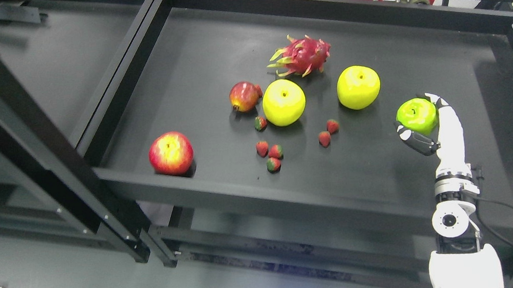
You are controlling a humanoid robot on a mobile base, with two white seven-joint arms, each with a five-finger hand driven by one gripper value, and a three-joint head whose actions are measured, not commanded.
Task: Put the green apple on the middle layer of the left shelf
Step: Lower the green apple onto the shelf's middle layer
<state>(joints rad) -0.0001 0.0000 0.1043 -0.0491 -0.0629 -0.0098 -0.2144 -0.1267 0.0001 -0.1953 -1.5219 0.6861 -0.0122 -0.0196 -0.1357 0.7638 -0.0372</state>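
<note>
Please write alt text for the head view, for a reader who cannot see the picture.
The right hand grips a green apple over the right side of a black shelf. On the shelf lie two yellow apples, a red apple, a dragon fruit, a smaller red fruit and some strawberries.

On the shelf (210, 49) sit one dragon fruit (300, 56), two yellow apples (284, 102), one green apple (416, 116), one red apple (171, 153), one pomegranate (243, 96), and seven strawberries (275, 151).
</note>
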